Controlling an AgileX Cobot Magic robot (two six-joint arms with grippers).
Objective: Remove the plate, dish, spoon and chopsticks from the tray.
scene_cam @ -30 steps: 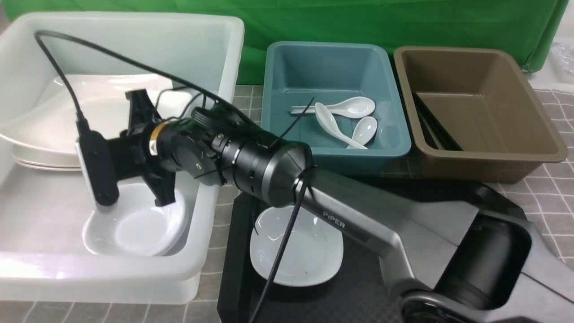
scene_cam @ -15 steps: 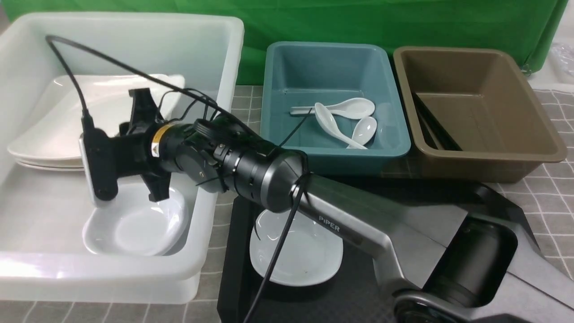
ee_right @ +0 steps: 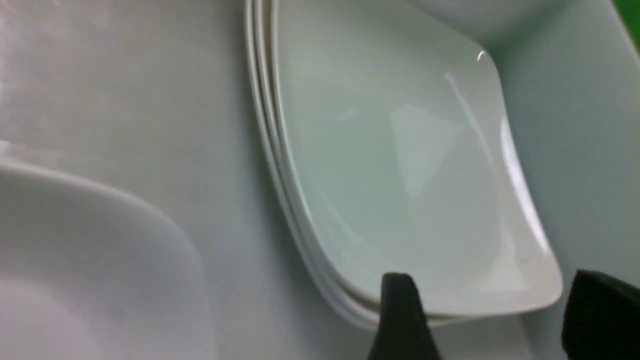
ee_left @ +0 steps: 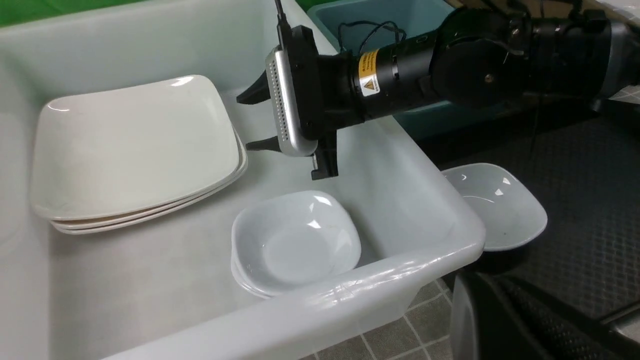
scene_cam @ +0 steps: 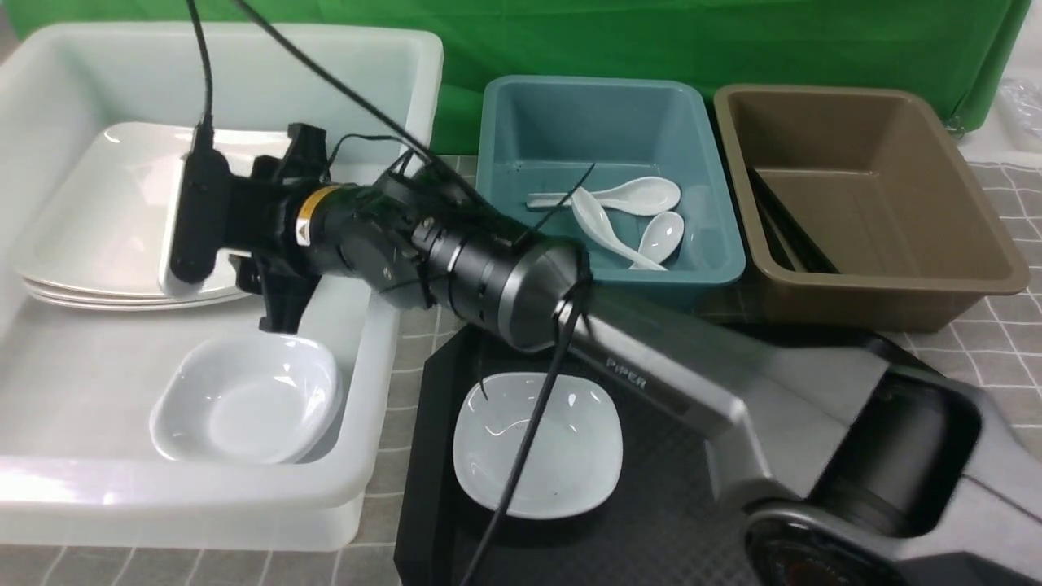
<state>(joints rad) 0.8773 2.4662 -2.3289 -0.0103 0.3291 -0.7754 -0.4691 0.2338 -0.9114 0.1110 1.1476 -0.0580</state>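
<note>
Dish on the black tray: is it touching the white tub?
Apart. Front view: the dish sits inside the tray, whose rim separates it from the tub.

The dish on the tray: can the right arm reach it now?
Probably yes. The right gripper is open and empty over the tub; the dish lies uncovered on the tray, only a cable hanging across it.

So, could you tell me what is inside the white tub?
Stacked plates at the back, stacked dishes in front, the open right gripper above. Only rims of the lower ones show; the rest is covered.
</note>
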